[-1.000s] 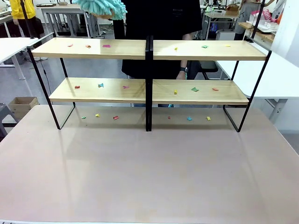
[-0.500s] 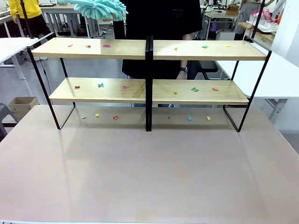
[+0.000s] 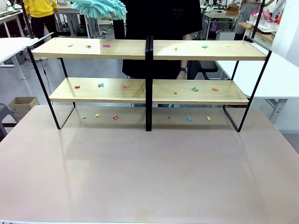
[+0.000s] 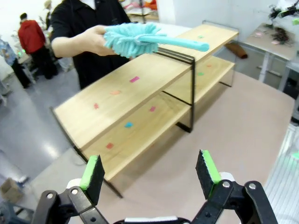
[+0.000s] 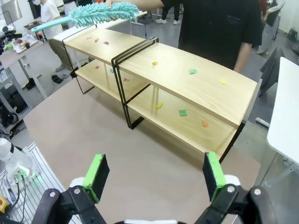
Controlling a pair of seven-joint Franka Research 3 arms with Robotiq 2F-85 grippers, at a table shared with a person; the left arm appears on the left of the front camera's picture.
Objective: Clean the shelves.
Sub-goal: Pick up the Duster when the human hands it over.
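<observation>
The shelves (image 3: 93, 48) stand across the far half of the pale table (image 3: 149, 177), a two-tier rack of light-wood boards on a thin black frame, its two units meeting at a black upright in the middle. Small coloured paper scraps (image 3: 106, 45) lie scattered on both upper boards, on both lower boards and on the tabletop under the rack. A person in a black top (image 3: 161, 18) stands just behind the rack, near its centre. In the left wrist view the person's hand (image 4: 88, 41) is clenched around the fluffy end of a teal duster (image 4: 135, 39), held in the air above the left unit's top board, not touching it, with the plain teal handle sticking out free beyond the fluff. The left gripper (image 4: 150, 165) hangs over the near side of the table, well apart from the rack, its green pads spread wide with nothing between them. The right gripper (image 5: 155, 170) is likewise released, jaws fully apart and empty, above the table on its own side, looking at the right unit of the rack
</observation>
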